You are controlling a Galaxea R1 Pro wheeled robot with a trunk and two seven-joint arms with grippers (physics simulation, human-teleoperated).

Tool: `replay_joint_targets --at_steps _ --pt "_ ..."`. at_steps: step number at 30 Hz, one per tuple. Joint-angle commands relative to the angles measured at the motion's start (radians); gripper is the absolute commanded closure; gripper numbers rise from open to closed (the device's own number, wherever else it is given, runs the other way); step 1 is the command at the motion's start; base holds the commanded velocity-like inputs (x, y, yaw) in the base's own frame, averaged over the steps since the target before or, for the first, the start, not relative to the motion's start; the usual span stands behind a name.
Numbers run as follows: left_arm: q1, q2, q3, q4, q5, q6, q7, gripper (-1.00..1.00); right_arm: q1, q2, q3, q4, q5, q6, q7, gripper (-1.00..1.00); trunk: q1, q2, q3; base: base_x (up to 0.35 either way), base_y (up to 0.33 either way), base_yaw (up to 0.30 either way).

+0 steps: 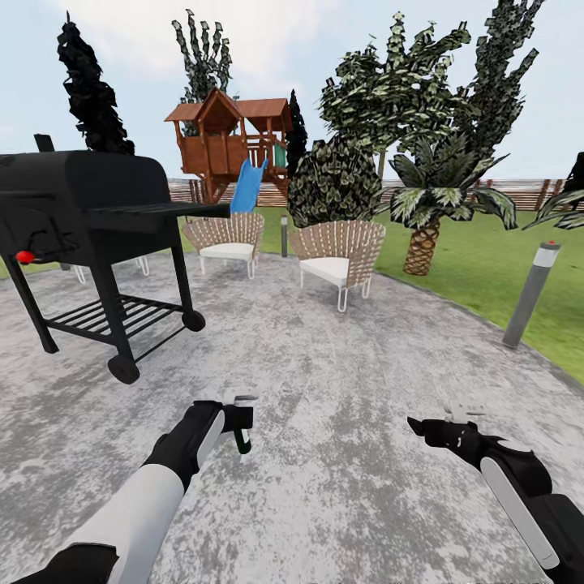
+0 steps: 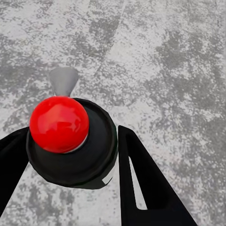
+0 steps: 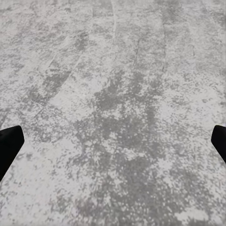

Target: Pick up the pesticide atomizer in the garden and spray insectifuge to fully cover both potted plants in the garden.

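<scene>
Standing on the grey paved patio, the robot faces a black grill, two wicker chairs, a palm and a bollard lamp at the lawn's edge; no low rosette plants can be made out, so both still need finding. The pesticide atomizer is already in the left gripper, pinched between the fingers, its long axis apparently pointing down at the paving, red cap toward the wrist camera. Its label and lower body are hidden. The right gripper hangs empty, its fingertips spread wide.
</scene>
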Motion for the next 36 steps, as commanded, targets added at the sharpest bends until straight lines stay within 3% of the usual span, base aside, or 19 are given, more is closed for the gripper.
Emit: replay_joint_targets --at_steps 1,8,21,36 --pt "0.000 0.000 -0.001 -0.001 0.004 0.005 0.000 1.00 -0.001 -0.001 0.002 -0.001 -0.009 0.003 -0.009 -1.00 0.000 -0.001 -0.001 0.000 0.000 0.000" --pt "0.000 0.000 -0.001 -0.001 0.004 0.007 0.000 1.00 -0.001 -0.001 0.001 -0.001 -0.006 0.004 -0.010 -1.00 0.000 -0.001 -0.001 0.047 0.000 0.000" --pt "0.000 0.000 -0.001 0.000 0.004 0.007 0.000 1.00 -0.001 -0.001 0.002 0.000 -0.005 0.003 -0.012 -1.00 0.000 -0.001 -0.001 0.322 -0.058 0.154" --pt "0.000 -0.002 -0.001 0.000 0.005 0.007 0.000 1.00 -0.001 0.000 0.003 0.000 -0.005 0.003 -0.012 -1.00 0.000 -0.001 -0.001 0.286 -0.180 0.128"
